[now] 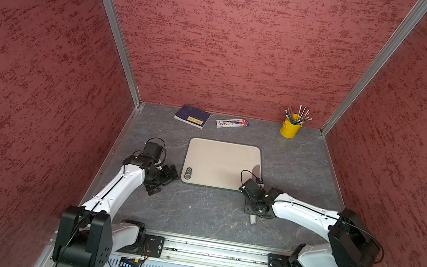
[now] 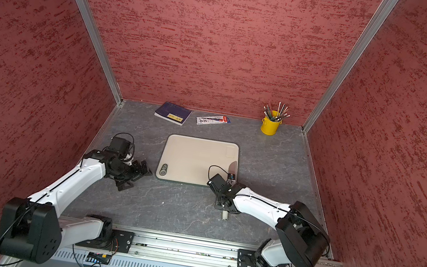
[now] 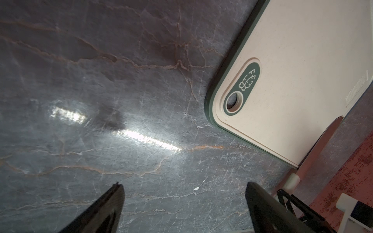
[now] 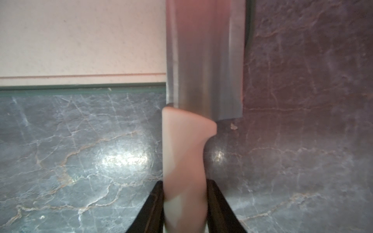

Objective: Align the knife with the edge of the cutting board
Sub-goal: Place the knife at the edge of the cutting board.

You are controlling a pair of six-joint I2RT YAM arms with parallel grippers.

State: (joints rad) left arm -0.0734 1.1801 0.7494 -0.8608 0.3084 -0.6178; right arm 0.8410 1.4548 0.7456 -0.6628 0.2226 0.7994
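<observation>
The knife point(image 4: 203, 66) has its off-white handle clamped between the two dark fingers point(image 4: 155, 203) of the right gripper point(image 4: 184, 185), which is closed tight on it about halfway along the handle. Straight ahead of those fingertips the broad grey blade runs over the near corner of the cutting board point(image 4: 80, 40). It lies lengthwise along the board's side edge, with the dark rim showing just past the blade on the outer side. Whether the blade rests flat on the board or sits slightly above it cannot be told. In both top views the blade tip point(image 1: 257, 170) reaches partway up that side of the board point(image 2: 194, 160), and the handle's butt point(image 2: 224, 215) pokes out behind the right gripper point(image 1: 253, 204) over the grey marbled table point(image 1: 195, 211). The left gripper point(image 3: 183, 184) has its fingers point(image 3: 109, 207) spread wide with nothing between them. It is held over bare table, and the board's corner with the dark oval hole point(image 3: 242, 88) lies ahead of its fingertips and off to one side. Far beyond both grippers, at the back wall, lie a dark blue book point(image 1: 192, 116), a white printed packet point(image 1: 232, 123) and a yellow cup of pencils point(image 1: 290, 128).
</observation>
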